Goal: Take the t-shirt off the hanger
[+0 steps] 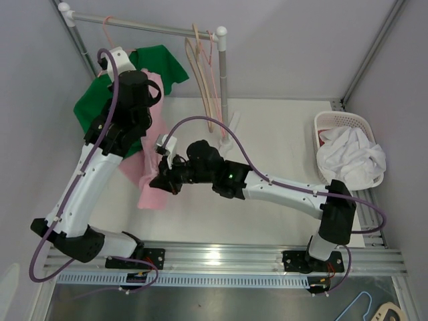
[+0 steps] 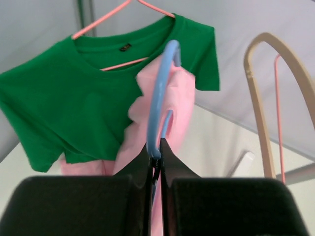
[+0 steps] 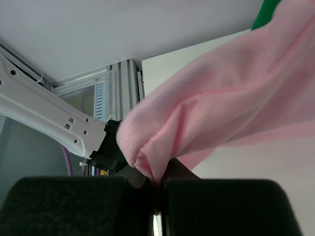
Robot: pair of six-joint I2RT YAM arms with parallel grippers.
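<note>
While the pink soft-fabric t-shirt (image 1: 150, 182) hangs from the light-blue curved plastic hanger (image 2: 157, 96), the task counts as started but not finished. The garment is at the left centre of the scene, held above the white tabletop (image 1: 281, 130), just near of the rail.

**Grip status**
- The left claw (image 2: 155, 160) is clamped together on the thin lower part of the blue hanger and holds it up.
- The right claw (image 3: 157, 179) is pinched tight on a bunched fold of pink fabric at the lower, near side of the shirt.

**Done, as judged**
- Hanger secured by one arm.
- Fabric seized by the other arm.

**Left to do, as judged**
- Draw the fabric down and off the hanger arms. The pictures do not show whether either shoulder has slipped free.
- Release the shirt clear of the hanger.

**Surroundings**
- A green short-sleeved t-shirt (image 1: 162, 63) on a pink wire hanger (image 2: 106, 17) hangs just behind the pink one.
- Pale wooden hangers (image 1: 199, 67) hang right of it on the grey metal rail (image 1: 154, 25).
- A white slotted plastic basket (image 1: 332, 118) holding white cloth (image 1: 351, 159) stands well apart at the far right.
</note>
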